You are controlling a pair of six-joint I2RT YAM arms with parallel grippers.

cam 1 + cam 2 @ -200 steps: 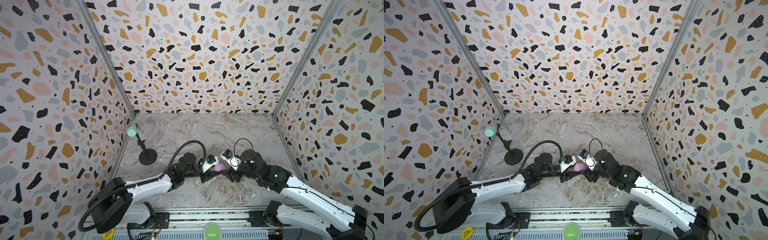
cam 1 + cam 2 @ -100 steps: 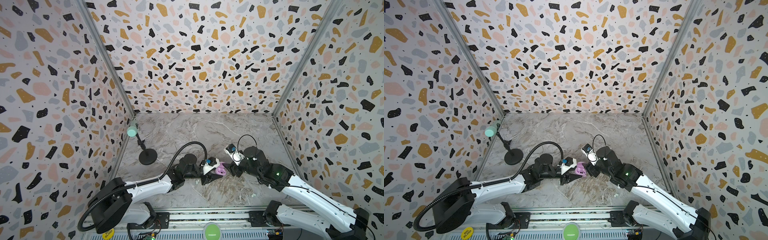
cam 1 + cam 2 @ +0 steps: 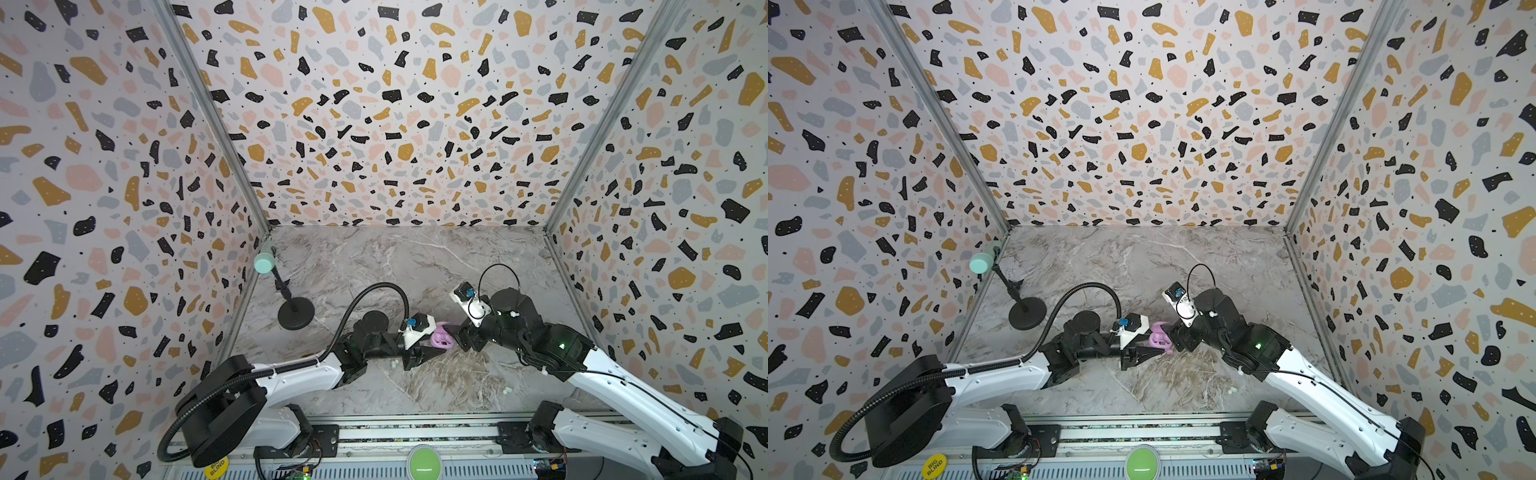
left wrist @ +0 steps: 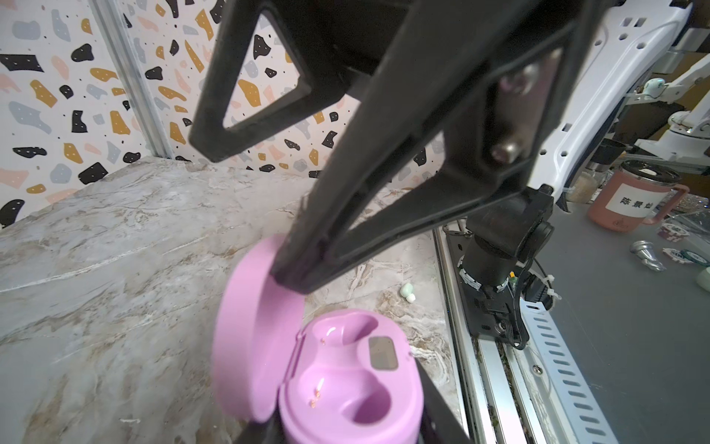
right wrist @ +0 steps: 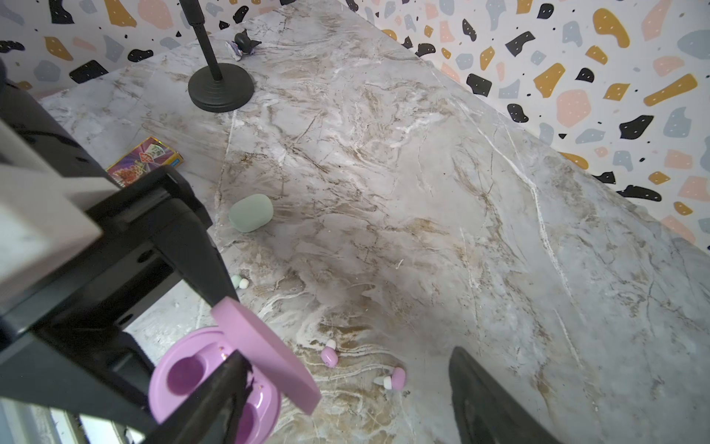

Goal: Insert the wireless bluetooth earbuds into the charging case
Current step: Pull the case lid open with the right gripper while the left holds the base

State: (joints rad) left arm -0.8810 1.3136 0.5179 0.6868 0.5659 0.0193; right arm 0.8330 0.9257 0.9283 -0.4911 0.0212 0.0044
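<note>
Top view: your left end effector [image 3: 436, 352] is clamped on the open pink charging case [image 3: 441, 336], with the right end effector [image 3: 462, 337] just beside it.
Left wrist: a mint earbud [image 4: 407, 291] lies on the tabletop [image 4: 115, 238] near the case.
Right wrist: the right fingers are apart, and you see two pink earbuds [image 5: 329, 355] on the tabletop between them.

earbuds [image 5: 329, 356] [image 5: 395, 378] [image 3: 392, 364] [image 3: 507, 390]: 4 | pink case [image 5: 269, 361]: 1 | mint case [image 5: 251, 212]: 1 | stand [image 5: 221, 88]: 1 | card pack [image 5: 148, 159]: 1

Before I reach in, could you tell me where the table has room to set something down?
Bare: the back of the marble table, from the stand to the right wall. Crowded: mid-front, where left tool and right tool meet at the lilac case among earbuds.
</note>
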